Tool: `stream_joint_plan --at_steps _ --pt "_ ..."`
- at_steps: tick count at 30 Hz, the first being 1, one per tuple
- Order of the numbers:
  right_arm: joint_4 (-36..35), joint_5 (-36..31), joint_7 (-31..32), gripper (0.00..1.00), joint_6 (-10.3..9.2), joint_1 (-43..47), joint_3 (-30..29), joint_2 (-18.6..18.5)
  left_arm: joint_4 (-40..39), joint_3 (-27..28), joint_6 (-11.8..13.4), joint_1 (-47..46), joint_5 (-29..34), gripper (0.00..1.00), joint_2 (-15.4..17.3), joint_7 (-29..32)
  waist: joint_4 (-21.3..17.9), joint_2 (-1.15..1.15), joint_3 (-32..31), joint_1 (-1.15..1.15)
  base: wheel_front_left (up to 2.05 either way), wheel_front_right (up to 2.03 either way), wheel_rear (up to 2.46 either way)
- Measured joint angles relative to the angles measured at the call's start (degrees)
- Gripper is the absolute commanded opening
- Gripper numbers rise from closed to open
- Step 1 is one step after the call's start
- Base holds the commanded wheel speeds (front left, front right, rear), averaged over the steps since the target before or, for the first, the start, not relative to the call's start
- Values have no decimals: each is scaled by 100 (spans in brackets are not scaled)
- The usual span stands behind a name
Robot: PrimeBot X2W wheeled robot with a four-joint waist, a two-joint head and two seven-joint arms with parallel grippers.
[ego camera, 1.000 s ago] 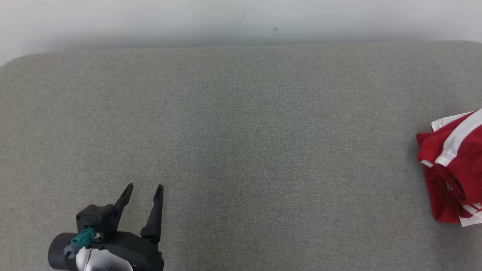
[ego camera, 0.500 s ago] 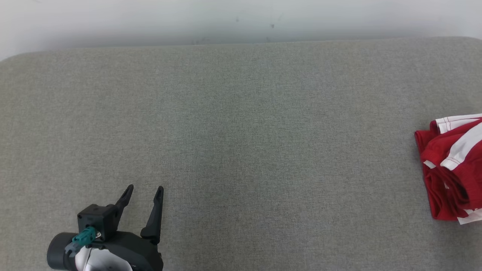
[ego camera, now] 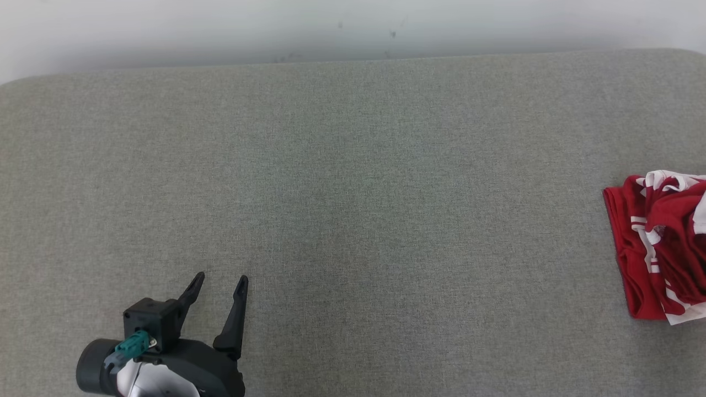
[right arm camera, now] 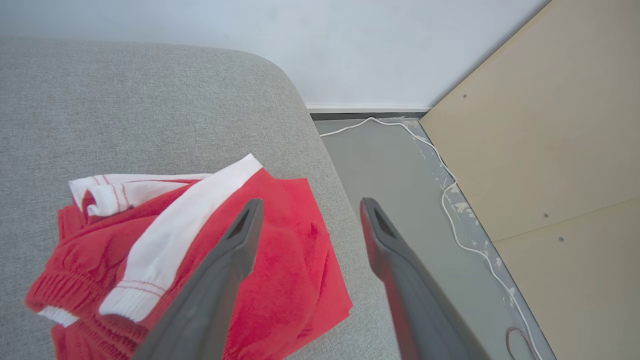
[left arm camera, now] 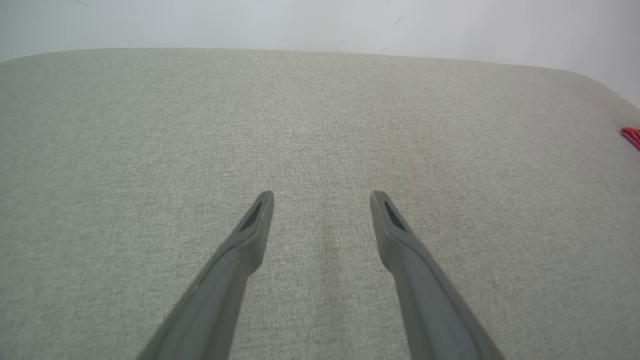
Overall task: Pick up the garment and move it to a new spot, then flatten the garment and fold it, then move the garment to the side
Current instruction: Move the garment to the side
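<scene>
Grey fabric surface (ego camera: 353,165), white wall (ego camera: 220,22)

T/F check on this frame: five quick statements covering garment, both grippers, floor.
1. The garment is red and white. True.
2. It lies mid-cushion. False: it sits bunched at the cushion's right edge.
3. The left gripper is open over bare cushion. True.
4. The right gripper is clamped on the garment. False: its jaws stand open above it.
5. A white cable lies on the floor. True.
</scene>
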Motion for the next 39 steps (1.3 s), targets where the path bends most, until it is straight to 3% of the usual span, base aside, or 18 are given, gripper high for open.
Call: stream_joint_plan --at_steps 8,17,22,35,39 --pt "-73 1 -312 100 -47 19 49 213 5 -16 0 -81 0 100 -12 2 20 0 0 0 0 0 0" --pt "-1116 545 -1595 100 62 168 387 1177 1 204 46 -104 0 100 -5 -292 75 0 -161 0 0 0 0" --pt "-1325 879 -2214 100 155 414 491 1625 -1 346 58 -102 -25 100 -16 -535 56 0 -291 0 0 0 0" --pt "-999 1292 -3163 100 309 931 721 2386 174 615 108 -120 -174 100 -234 -1100 20 -1 -609 0 0 0 0" --pt "-732 1355 -3344 100 410 985 960 2412 345 762 152 -120 -235 100 -269 -1210 28 -1 -726 0 0 0 0"
